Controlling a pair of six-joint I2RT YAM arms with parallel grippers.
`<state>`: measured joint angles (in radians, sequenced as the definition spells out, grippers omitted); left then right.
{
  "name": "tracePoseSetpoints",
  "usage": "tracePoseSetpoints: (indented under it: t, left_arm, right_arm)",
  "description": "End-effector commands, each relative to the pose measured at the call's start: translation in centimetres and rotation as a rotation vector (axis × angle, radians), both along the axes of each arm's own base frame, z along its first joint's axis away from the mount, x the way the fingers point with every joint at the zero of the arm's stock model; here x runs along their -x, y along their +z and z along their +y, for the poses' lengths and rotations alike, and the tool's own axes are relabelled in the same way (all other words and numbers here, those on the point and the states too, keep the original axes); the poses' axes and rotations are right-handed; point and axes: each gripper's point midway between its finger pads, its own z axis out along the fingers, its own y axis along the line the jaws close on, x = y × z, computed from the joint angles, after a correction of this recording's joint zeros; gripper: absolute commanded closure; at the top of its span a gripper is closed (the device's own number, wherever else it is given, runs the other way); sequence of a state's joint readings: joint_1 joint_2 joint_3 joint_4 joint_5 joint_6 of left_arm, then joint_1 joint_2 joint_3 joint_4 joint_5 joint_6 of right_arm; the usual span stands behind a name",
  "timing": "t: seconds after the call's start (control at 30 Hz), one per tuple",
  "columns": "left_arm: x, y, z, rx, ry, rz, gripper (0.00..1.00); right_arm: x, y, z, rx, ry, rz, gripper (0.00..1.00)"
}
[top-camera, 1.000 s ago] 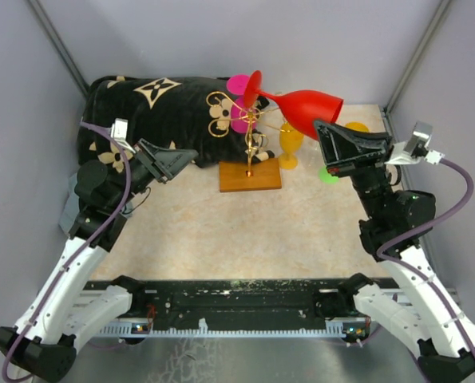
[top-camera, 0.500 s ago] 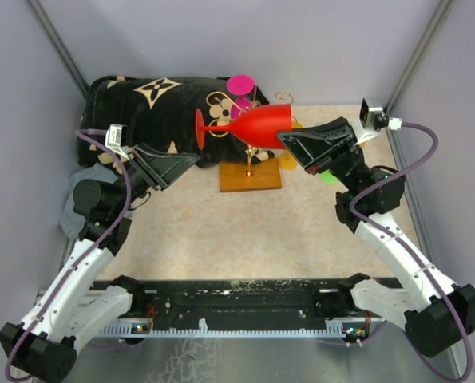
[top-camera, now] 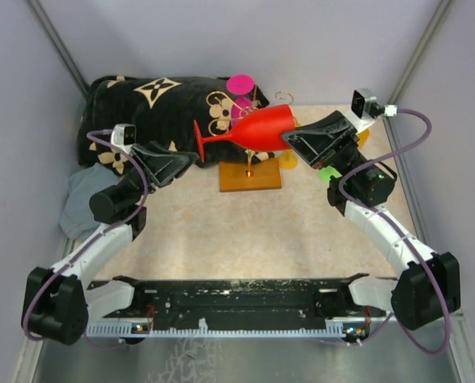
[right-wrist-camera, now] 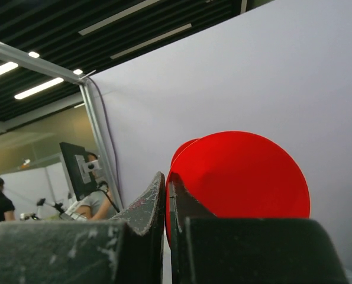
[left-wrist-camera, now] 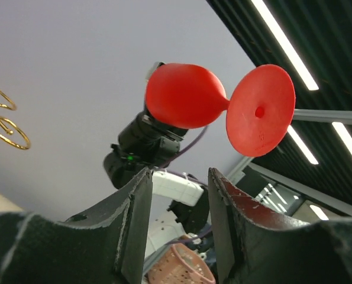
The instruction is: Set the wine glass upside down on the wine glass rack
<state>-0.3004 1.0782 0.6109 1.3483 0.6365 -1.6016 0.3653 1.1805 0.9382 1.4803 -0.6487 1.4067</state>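
- Top view: saw the red wine glass (top-camera: 249, 130) held sideways in the air, foot to the left and bowl to the right, crossing over the wire top of the wine glass rack (top-camera: 250, 176).
- Found the right gripper (top-camera: 294, 142) clamped on the bowl's open end, carrying the glass.
- Noted the left gripper (top-camera: 191, 158) with fingers parted, gripping nothing, near the glass's foot but apart from it.
- Marked the rack's wooden base flat on the table (top-camera: 221, 231), back edge close to a black patterned cushion (top-camera: 149, 104), with a yellow glass (top-camera: 287, 158) just beside its right edge and a pink glass (top-camera: 239, 84) behind the wire.
- Logged broad bare tabletop between the base and the arm mounts, and grey walls (top-camera: 317, 48) closing in left, right and rear.
- Left wrist view: looked up between two spread fingers (left-wrist-camera: 134, 225); saw the glass overhead with its round foot facing the lens, and gold wire curls at the left edge.
- Right wrist view: saw fingers (right-wrist-camera: 146, 207) almost meeting, with the red bowl rising right behind them.
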Motion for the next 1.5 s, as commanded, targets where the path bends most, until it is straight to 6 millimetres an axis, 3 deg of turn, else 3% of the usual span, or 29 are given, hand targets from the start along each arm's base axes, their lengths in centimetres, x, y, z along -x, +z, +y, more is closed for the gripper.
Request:
tracePoseSetpoints:
  t: [0.0,0.43,0.7,0.97,1.03,1.13,1.47]
  left_arm:
    - [4.5,2.5,1.3,0.122,-0.16,-0.198,0.51]
    - [5.6,3.9,1.6,0.139,-0.156,-0.258,0.5]
    - [6.8,4.2,1.6,0.133,-0.178,-0.28,0.51]
    - [7.7,4.8,2.1,0.152,-0.178,-0.297,0.64]
    - [7.8,4.9,2.2,0.16,-0.18,-0.294,0.82]
    - [7.8,5.0,2.3,0.169,-0.178,-0.29,1.0]
    - [9.1,6.5,3.2,0.214,-0.175,-0.319,1.0]
  right_arm:
    - [2.7,1.3,-1.2,-0.076,0.112,-0.095,1.0]
    - [1.6,0.0,0.0,-0.078,0.142,-0.048,1.0]
    - [0.9,-0.8,2.1,-0.071,0.178,-0.024,1.0]
    - [0.1,-1.4,2.6,-0.074,0.176,0.003,1.0]
    - [0.0,-1.5,2.7,-0.073,0.178,0.007,1.0]
    - [-0.1,-1.6,2.7,-0.074,0.174,0.009,1.0]
    - [-0.5,-1.9,2.6,-0.086,0.163,0.029,1.0]
